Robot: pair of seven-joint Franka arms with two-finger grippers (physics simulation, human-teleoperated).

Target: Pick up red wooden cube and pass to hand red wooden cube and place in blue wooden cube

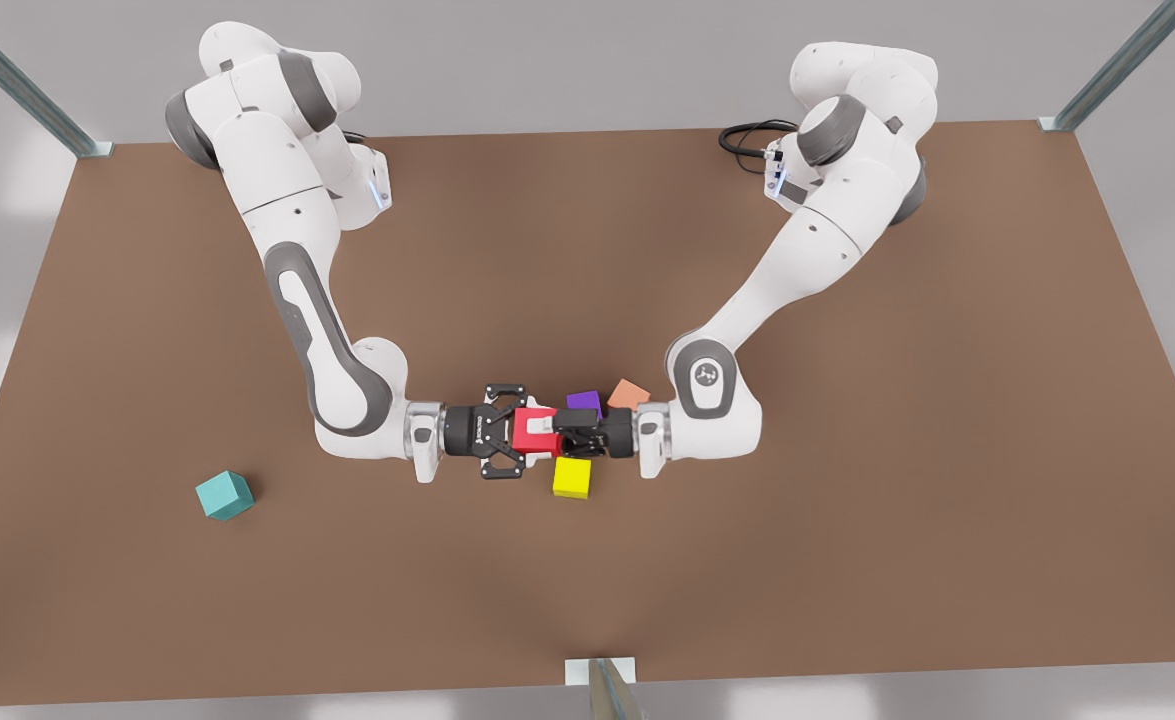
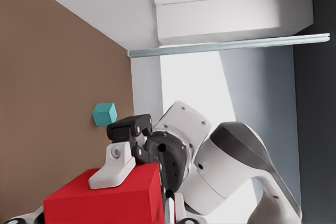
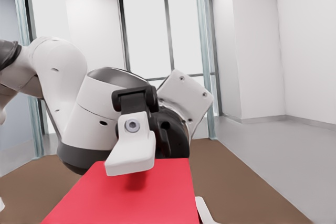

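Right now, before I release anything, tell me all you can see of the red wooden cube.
The red wooden cube is small and bright red, with plain matte faces and sharp edges, and no marks on it. It sits level between the two horizontal grippers at mid-table. The left gripper comes from the front view's right, the right gripper from its left. Each wrist view shows a white fingertip over one face. Only the left gripper seems clamped on it.
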